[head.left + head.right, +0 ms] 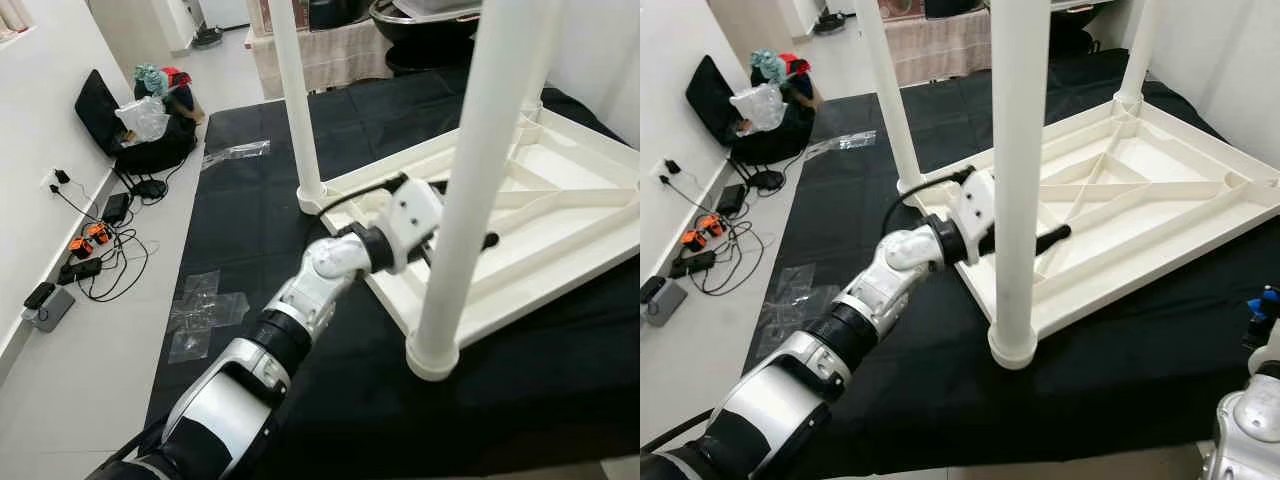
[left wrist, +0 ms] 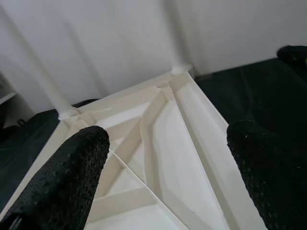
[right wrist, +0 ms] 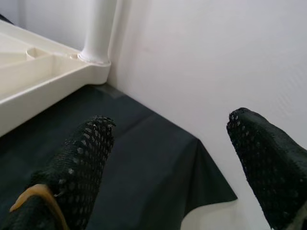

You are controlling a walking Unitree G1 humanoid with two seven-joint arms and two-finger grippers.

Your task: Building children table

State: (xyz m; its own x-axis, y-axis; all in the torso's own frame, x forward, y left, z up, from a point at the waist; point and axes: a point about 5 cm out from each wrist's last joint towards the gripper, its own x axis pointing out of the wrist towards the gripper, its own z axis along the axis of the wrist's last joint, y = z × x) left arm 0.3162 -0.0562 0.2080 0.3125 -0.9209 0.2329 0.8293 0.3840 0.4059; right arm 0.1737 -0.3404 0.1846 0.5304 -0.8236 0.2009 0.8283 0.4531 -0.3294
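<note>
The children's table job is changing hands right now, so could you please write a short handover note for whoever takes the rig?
Left gripper: open, reaching over the underside of the tabletop, holding nothing.
Right gripper: open, holding nothing, low over the black sheet near the wall.
The tabletop lies upside down on the black sheet.
Done: near leg, far-left leg and a far-right leg stand upright in their corner sockets.
Left: check the fourth corner, where a leg also stands, then turn the table upright.

Right gripper [image 3: 168,163] spread wide, two black mesh fingers [image 3: 79,167] apart over the dark mat [image 3: 144,158]. Beyond, the cream table corner [image 3: 57,72] with a leg [image 3: 98,31] upright, beside the white wall [image 3: 206,62].
</note>
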